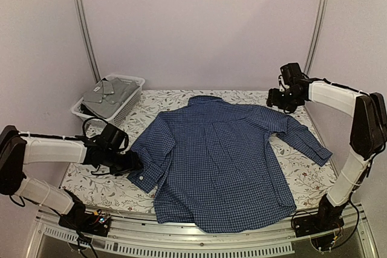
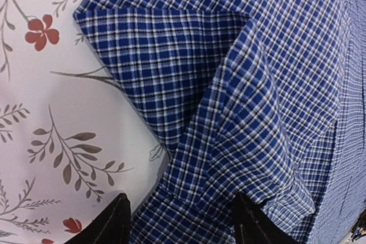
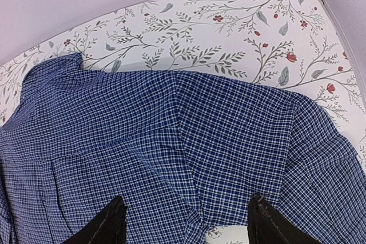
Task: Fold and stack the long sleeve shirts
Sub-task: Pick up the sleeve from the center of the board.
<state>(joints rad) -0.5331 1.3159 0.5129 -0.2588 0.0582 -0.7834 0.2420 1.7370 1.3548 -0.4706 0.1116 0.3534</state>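
We are seeing barely a start: the dark blue fine-checked cloth shirt [image 1: 217, 161] is lying unfolded on the floral bench [image 1: 97, 185], the plain grey collared shirt [image 1: 107, 96] is sitting in the white lattice basket [image 1: 134, 80], the left jaws are gaping over a sleeve and the right jaws are gaping empty by the shoulder.

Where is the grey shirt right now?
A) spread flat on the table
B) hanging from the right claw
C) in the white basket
C: the grey shirt lies inside the white basket at the table's back left corner.
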